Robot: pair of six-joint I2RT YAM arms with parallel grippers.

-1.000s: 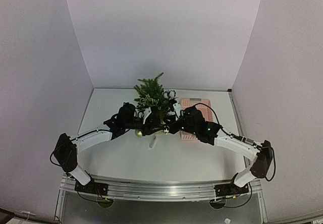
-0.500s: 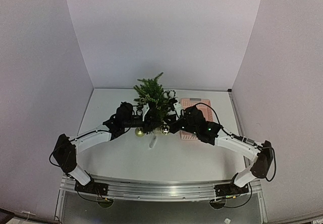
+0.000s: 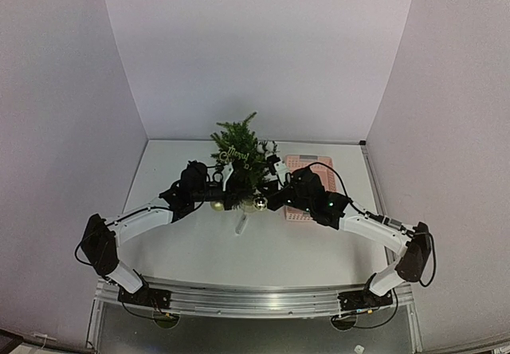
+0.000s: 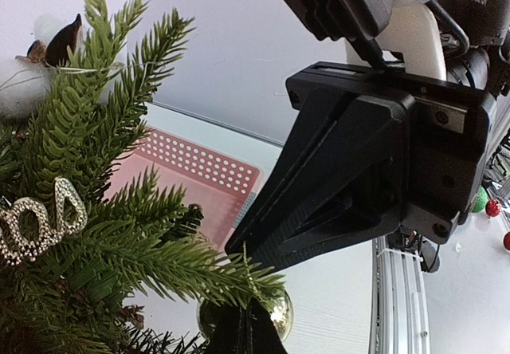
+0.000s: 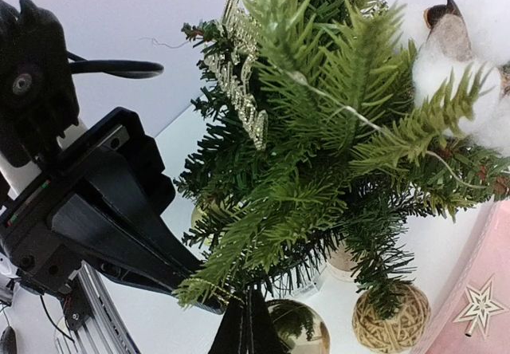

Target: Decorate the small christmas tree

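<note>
The tree (image 3: 241,161) stood upright toward the far middle of the tabletop (image 3: 199,250), its trunk straight up and its branches fanning out sideways. The basket (image 3: 311,163) was just to its right. I flanked it low down. My left hand (image 4: 245,334) sat at its left side and my right hand (image 5: 249,330) at its right, each pointing inward under the lowest boughs, so the foliage lay above and just ahead of both.

Both hands were pinched fully closed. I could not make out a thread or hook between the fingers of either, so I could not tell whether anything was held.

A gold ball (image 4: 280,314) hung just behind my left fingertips, below a low branch tip. Both arms were about equally near the tree, but I judged the left the better placed. Its next move depended on that branch tip, which reached out toward it just above the fingertips.
</note>
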